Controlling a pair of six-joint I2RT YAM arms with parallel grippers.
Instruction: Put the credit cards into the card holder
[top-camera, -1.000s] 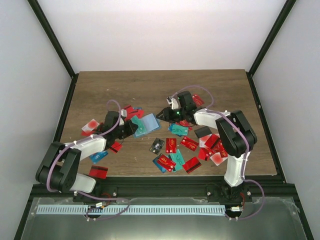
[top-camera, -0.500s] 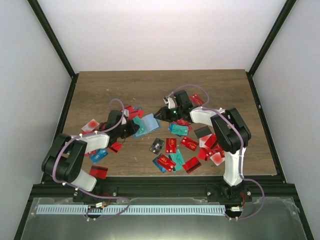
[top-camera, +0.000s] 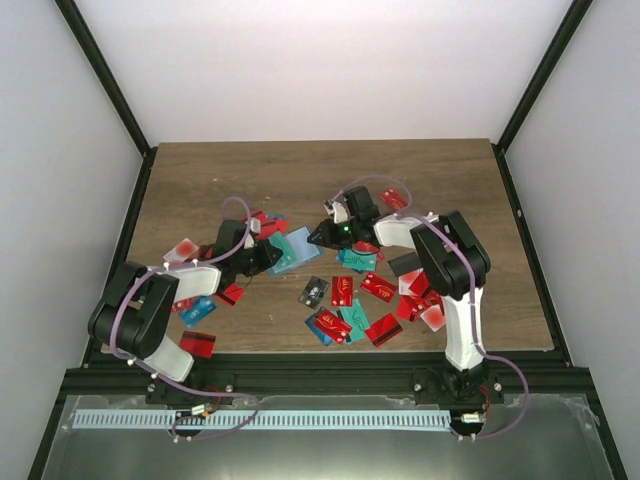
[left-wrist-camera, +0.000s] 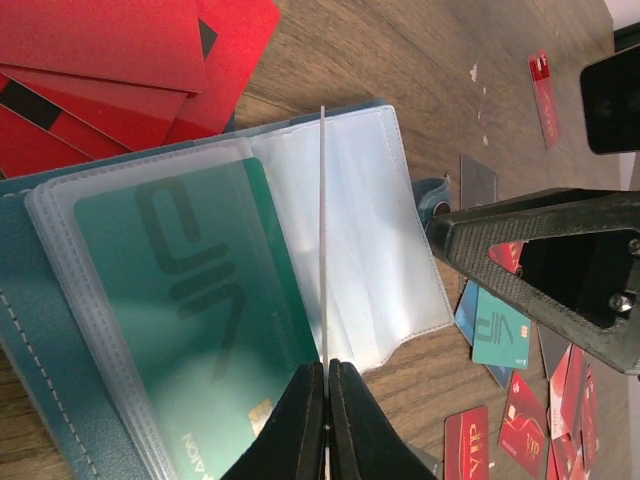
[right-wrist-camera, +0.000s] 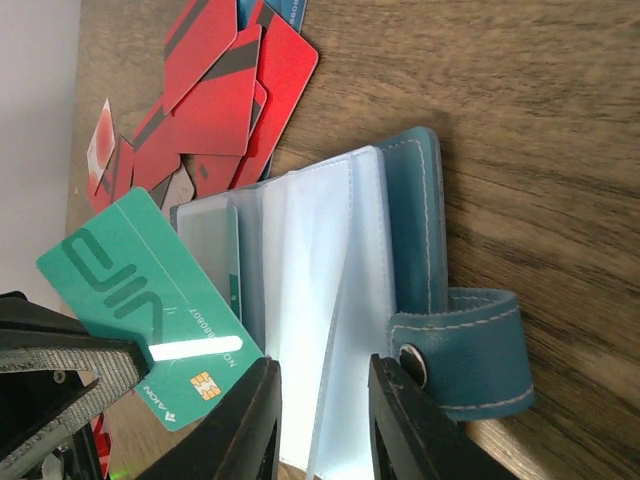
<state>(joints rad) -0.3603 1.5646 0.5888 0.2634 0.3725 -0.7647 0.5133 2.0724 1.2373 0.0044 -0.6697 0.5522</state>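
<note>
**Right claw closes in on the open card holder**

Since a second ago, the left arm's big joint has swung right and farther in. The left claw (left-wrist-camera: 324, 375) has kept its place, shut on a teal card, and the card stands edge-up between its fingers. The right claw (right-wrist-camera: 322, 370) has come down at the holder's right edge. Its fingers stand apart with clear sleeves showing in the gap; whether they press on anything I cannot tell. Another teal card (right-wrist-camera: 140, 290) lies at the holder's left leaf; how far it sits in a sleeve is unclear.

The counter (top-camera: 260, 175) is brown wood grain, with white walls (top-camera: 320, 70) on three sides, black frame posts (top-camera: 105, 75) and a black rail (top-camera: 300, 375) along the near edge. Red, teal and black credit cards (top-camera: 345, 290) lie scattered in three places: a cluster by the left arm, a few behind the holder, and a wider spread near and right of centre.

The holder lies open, left of centre, between the two claws. Its long axis runs left to right, angled a little toward the far side at its right end. Its strap (right-wrist-camera: 462, 360) with the snap points right, toward the right claw.
</note>
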